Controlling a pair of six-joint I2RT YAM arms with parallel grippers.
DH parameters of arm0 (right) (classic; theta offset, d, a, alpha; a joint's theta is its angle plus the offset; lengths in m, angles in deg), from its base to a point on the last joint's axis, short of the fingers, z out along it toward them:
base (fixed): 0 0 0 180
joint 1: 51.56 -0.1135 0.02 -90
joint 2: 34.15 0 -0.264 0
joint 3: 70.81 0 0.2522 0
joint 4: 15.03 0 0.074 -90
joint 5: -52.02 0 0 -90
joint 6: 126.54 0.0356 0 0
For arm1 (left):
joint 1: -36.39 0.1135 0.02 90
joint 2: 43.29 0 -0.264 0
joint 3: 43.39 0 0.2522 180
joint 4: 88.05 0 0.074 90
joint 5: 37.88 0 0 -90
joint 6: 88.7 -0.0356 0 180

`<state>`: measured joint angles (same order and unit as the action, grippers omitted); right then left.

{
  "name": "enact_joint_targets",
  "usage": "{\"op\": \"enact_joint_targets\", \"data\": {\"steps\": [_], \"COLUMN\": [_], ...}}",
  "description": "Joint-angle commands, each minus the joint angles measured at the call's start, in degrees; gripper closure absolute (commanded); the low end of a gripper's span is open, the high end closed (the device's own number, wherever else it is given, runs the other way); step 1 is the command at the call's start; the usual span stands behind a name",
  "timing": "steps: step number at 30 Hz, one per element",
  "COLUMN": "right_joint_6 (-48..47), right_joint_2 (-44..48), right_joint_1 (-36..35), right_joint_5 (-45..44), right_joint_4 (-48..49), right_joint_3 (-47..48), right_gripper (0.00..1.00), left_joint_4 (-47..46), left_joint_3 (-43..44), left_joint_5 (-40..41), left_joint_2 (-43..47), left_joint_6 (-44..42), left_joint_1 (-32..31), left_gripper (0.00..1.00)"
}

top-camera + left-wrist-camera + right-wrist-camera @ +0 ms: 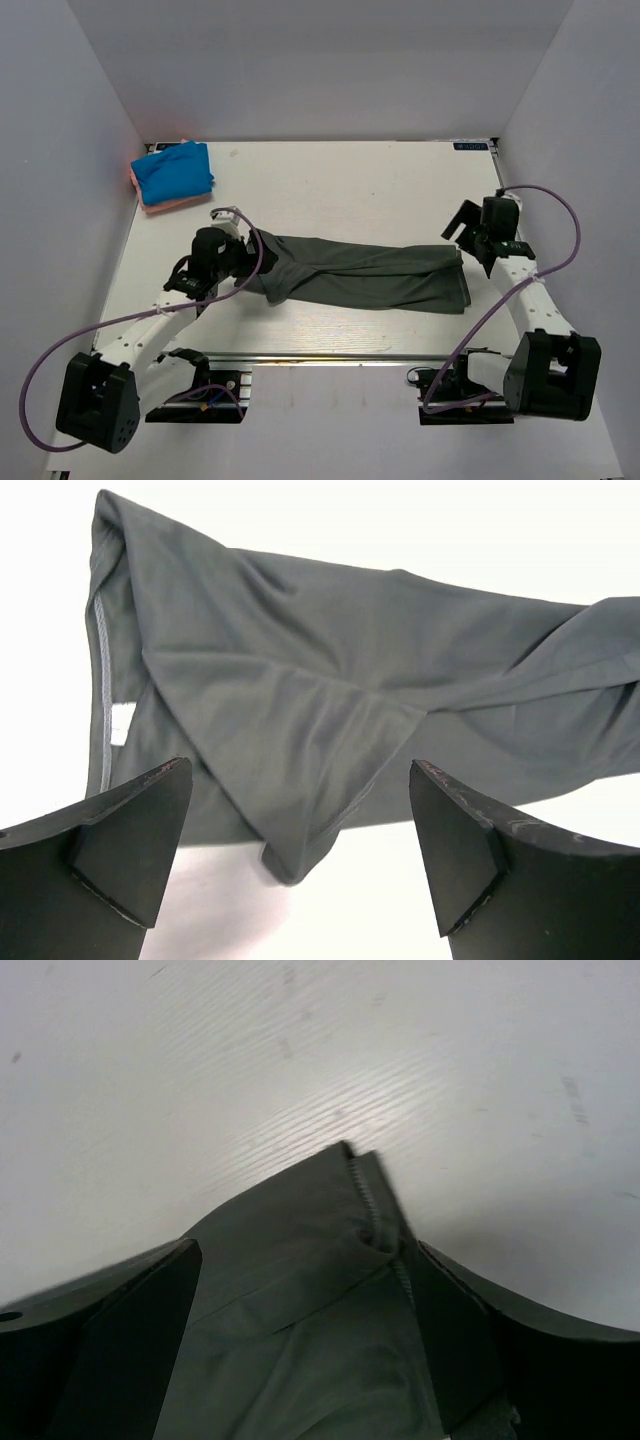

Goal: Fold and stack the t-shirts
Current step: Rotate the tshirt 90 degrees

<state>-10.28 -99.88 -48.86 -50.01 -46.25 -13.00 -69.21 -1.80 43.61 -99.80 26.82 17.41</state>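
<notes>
Cloth of the dark grey-green t-shirt (pixel 370 275) lies in a long, narrow band on the table (pixel 350 180). Its long axis runs from side to side in front of the arms, one end toward each. The left pincer (pixel 300 770) hangs at the shirt's left end with its jaws wide apart and nothing between them. Just beyond its tips are the white neck label (pixel 120 723) and a loose diagonal flap. The right pincer (pixel 307 1248) sits at the shirt's right end, also spread wide and gripping nothing. The hem corner (pixel 345 1150) lies on the table under the gap and runs close beside one finger. Each arm is therefore nearest its own end of the shirt, and its middle lies well away from both. Beyond the shirt's left end, at the far corner, the blue t-shirt (pixel 173 170) rests folded on the salmon-pink t-shirt (pixel 165 205), on the left arm's side. Judging from this, the next fold would likely bring one short end over toward the other, along that long axis.
</notes>
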Motion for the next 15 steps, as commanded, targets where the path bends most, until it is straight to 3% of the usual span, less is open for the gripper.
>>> {"op": "enact_joint_targets", "data": {"steps": [1, 8, 15], "right_joint_6": [-5.51, -6.66, -5.7], "right_joint_2": [-3.59, -11.16, -14.86], "right_joint_1": [-1.72, -6.48, -7.01], "right_joint_5": [16.22, 20.91, 17.93], "right_joint_4": [5.41, 7.17, 6.12], "right_joint_3": [0.32, 0.86, -1.95], "right_gripper": [0.1, 0.1, 0.1], "left_joint_4": [-1.03, -7.89, -8.95], "left_joint_3": [4.41, 8.64, 11.18], "left_joint_5": [-1.15, -9.41, -9.42], "left_joint_2": [-3.77, -19.67, -30.92], "left_joint_6": [-0.21, 0.41, 0.41], "left_joint_1": [-0.18, -0.18, -0.18], "left_gripper": [0.0, 0.0, 0.0]}}
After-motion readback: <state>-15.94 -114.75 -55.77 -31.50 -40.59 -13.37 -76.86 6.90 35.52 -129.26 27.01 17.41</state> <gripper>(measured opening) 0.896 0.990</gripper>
